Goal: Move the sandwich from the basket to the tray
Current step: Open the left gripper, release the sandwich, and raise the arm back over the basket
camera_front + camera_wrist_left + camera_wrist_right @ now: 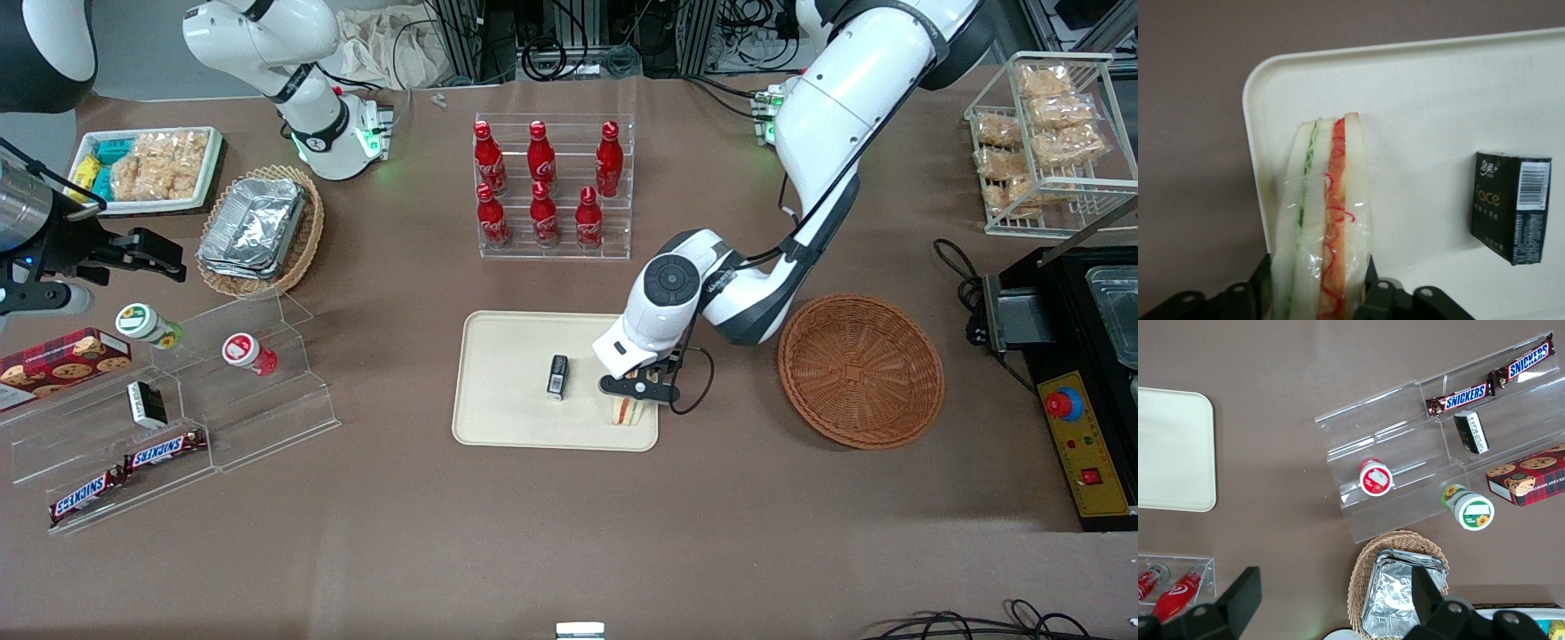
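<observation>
The sandwich (625, 411) (1321, 220), a plastic-wrapped wedge of white bread with green and red-orange filling, stands on edge at the corner of the cream tray (498, 356) (1425, 100) that is nearest the front camera and the basket. My left gripper (635, 392) (1317, 293) is shut on the sandwich, one black finger (1370, 275) pressed against each bread face. The reddish-brown wicker basket (861, 369) sits beside the tray toward the working arm's end and holds nothing. I cannot tell whether the sandwich rests on the tray or hangs just above it.
A small black box (557, 376) (1511, 207) lies on the tray beside the sandwich. A rack of red cola bottles (551, 187) stands farther from the camera. An acrylic step shelf (178, 400) and a tan basket of foil trays (258, 231) lie toward the parked arm's end.
</observation>
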